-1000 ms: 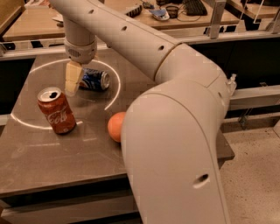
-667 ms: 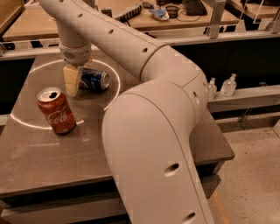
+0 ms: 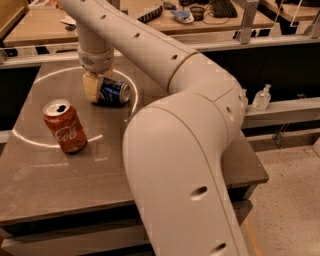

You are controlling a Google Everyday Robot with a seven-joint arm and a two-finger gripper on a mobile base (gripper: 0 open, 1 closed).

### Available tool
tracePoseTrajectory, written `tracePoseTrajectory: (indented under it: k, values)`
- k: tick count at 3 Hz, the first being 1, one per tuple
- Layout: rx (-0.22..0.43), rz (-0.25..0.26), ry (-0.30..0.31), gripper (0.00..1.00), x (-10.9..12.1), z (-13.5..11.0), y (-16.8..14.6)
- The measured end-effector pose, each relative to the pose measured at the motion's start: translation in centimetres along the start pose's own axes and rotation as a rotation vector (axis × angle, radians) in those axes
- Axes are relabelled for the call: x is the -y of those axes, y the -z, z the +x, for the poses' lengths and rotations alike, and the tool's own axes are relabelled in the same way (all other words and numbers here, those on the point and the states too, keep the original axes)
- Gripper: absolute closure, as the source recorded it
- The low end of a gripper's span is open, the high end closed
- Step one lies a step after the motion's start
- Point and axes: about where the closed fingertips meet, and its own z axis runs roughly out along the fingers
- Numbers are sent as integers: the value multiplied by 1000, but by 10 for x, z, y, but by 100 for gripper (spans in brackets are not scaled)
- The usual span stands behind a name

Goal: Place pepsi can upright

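Observation:
The pepsi can (image 3: 115, 92), dark blue with silver ends, lies on its side on the grey table (image 3: 45, 185), inside a white ring of light. My gripper (image 3: 93, 87) hangs straight down from the arm at the can's left end, touching or nearly touching it. The large pale arm (image 3: 175, 150) crosses the middle of the view and hides the table's right part.
A red Coca-Cola can (image 3: 65, 126) stands upright and open at the front left of the table. A hand-sanitiser bottle (image 3: 261, 97) stands on a ledge at the right. A cluttered wooden desk (image 3: 200, 15) lies behind the table.
My gripper has shifted slightly right, closer onto the can's left end. The arm's elbow has swung across the view and now hides the orange that showed a second ago.

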Motion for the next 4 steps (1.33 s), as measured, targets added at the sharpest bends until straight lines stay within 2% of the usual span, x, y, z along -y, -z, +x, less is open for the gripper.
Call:
tracePoseTrajectory:
  k: [1, 2, 3, 4]
  values:
    - [180, 36, -79, 100, 14, 19, 52]
    - [372, 56, -108, 100, 0, 40, 107]
    - [577, -18, -38, 100, -49, 56, 109]
    - [745, -18, -46, 100, -51, 72, 114]
